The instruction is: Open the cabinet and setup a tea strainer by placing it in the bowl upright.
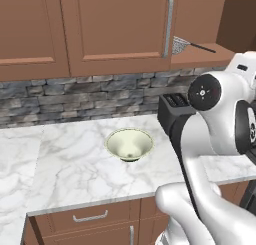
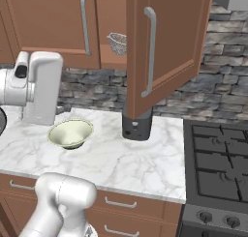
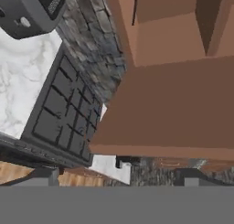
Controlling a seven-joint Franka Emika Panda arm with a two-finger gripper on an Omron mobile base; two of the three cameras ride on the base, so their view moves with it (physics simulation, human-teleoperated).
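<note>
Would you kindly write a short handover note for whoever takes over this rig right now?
Gripper: open, holding nothing, up beside the cabinet.
Cabinet: right door swung partly open, left door shut.
Tea strainer: inside on the shelf, handle pointing right in the left base view.
Bowl: empty on the marble counter, left of the black toaster.
Done: cabinet partly opened.
Left: push the right door wider, grasp the strainer, carry it down, set it upright in the bowl.

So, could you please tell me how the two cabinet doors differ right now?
The right door is swung partly open over the counter; the left door is shut flat. The right door uncovers the shelf with the tea strainer; the left door hides what is behind it. Both are brown wood with a long silver bar handle.
</note>
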